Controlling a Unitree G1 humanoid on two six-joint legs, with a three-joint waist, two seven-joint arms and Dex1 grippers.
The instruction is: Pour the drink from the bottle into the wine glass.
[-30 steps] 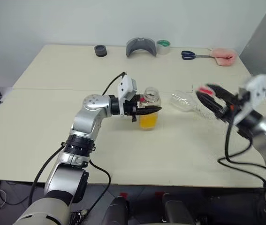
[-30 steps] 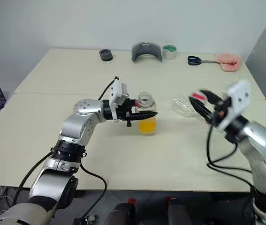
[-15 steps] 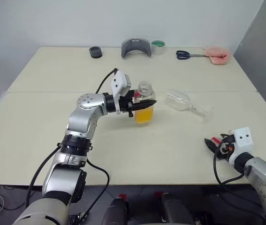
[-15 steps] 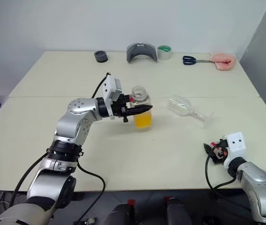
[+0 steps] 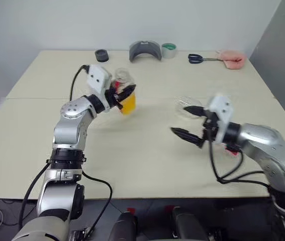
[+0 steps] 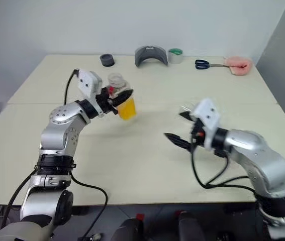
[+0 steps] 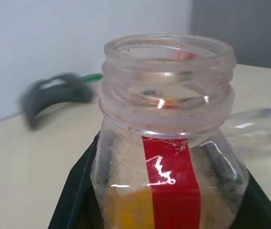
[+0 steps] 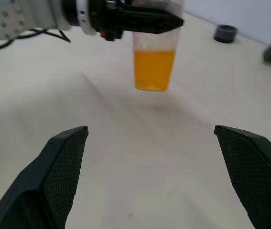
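Bottle count is one: a small clear plastic bottle (image 6: 120, 95) with a red vertical strip label, uncapped, its open threaded mouth visible in the left wrist view. Translucent orange-yellow drink (image 8: 154, 69) fills roughly its lower half. The left gripper (image 6: 116, 97) has its black fingers (image 8: 145, 20) clamped on the bottle, holding it tilted above the cream desk (image 6: 147, 150). One clear stemmed wine glass (image 5: 190, 107) lies on its side on the desk, just behind the right gripper (image 5: 188, 123), whose fingers (image 8: 63, 167) are spread wide apart around nothing. Along the far edge sit one black ring (image 6: 107, 61), one grey curved holder (image 6: 151, 54), one green tape roll (image 6: 175, 55), one pair of blue-handled scissors (image 6: 206, 64) and one pink cloth (image 6: 238, 64).
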